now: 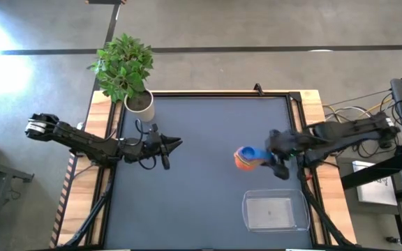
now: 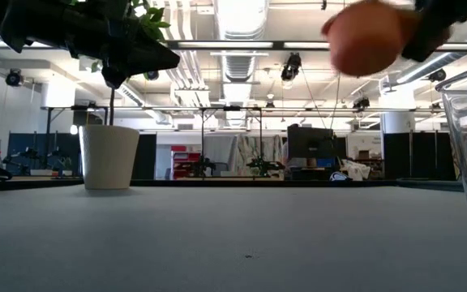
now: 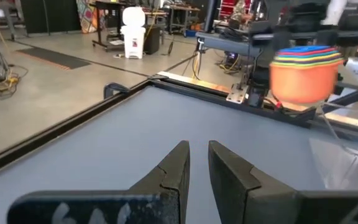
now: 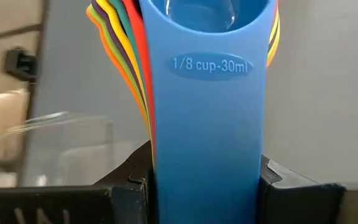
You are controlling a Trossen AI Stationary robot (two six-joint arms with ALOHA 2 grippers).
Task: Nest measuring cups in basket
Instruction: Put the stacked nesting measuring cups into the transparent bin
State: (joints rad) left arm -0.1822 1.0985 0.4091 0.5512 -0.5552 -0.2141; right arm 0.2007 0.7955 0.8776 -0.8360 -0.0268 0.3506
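The measuring cups are nested into one stack, with the orange cup outermost and the blue one innermost. The stack hangs in the air over the right half of the table, just beyond the basket's far edge. It shows upright in the left wrist view and high up in the low view. My right gripper is shut on the stack's handles. The clear basket sits flat near the table's near right corner. My left gripper hovers over the left half, fingers nearly together, touching nothing. My right gripper pinches the stacked handles between its two fingers, one on each side edge of the bundle, with the blue handle on top. The fingers slant down from the table's right and lie along the handles. The stack is lifted clear, with the bowls upright beyond the fingertips.
A white pot with a green plant stands at the far left corner of the table, also seen in the low view. The grey tabletop lies bare between the arms. A raised black frame edges the table.
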